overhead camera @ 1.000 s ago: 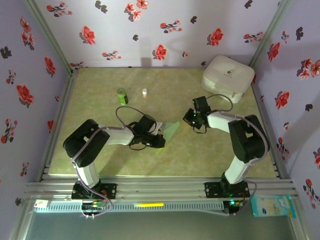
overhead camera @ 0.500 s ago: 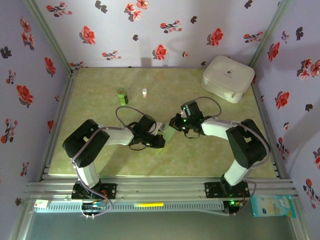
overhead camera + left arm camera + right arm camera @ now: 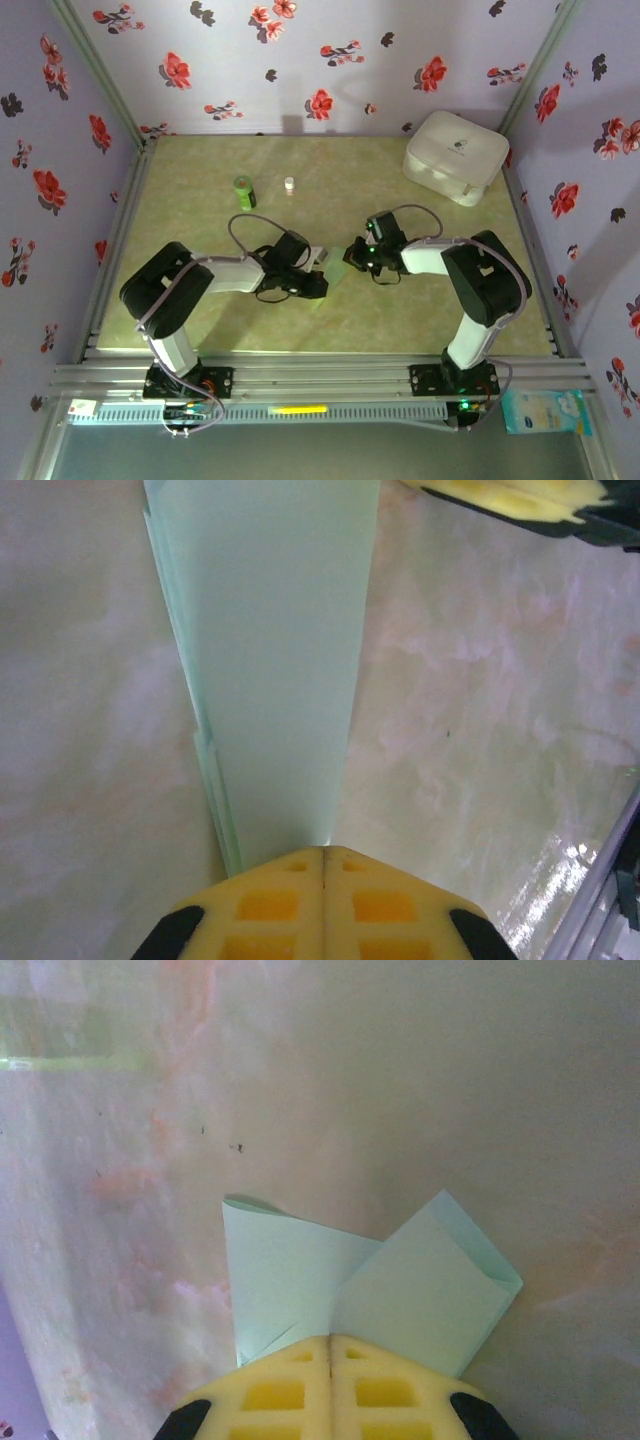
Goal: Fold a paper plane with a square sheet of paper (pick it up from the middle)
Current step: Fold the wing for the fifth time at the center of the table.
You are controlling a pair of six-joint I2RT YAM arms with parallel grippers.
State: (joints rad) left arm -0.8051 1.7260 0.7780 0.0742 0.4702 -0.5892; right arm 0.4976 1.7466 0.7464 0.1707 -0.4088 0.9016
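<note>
I see the white case at the back right with its lid down and its inside hidden, while mid-table my left gripper and right gripper both clamp the paper plane, its long axis running diagonally between them, from front left to back right, and narrowing toward the left fingers.

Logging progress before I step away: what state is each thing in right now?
paper plane: partly folded into layers, held by both grippers.
left gripper: shut on the paper plane.
right gripper: shut on the paper plane.
green bottle: standing upright on the table.
white case: closed.
</note>
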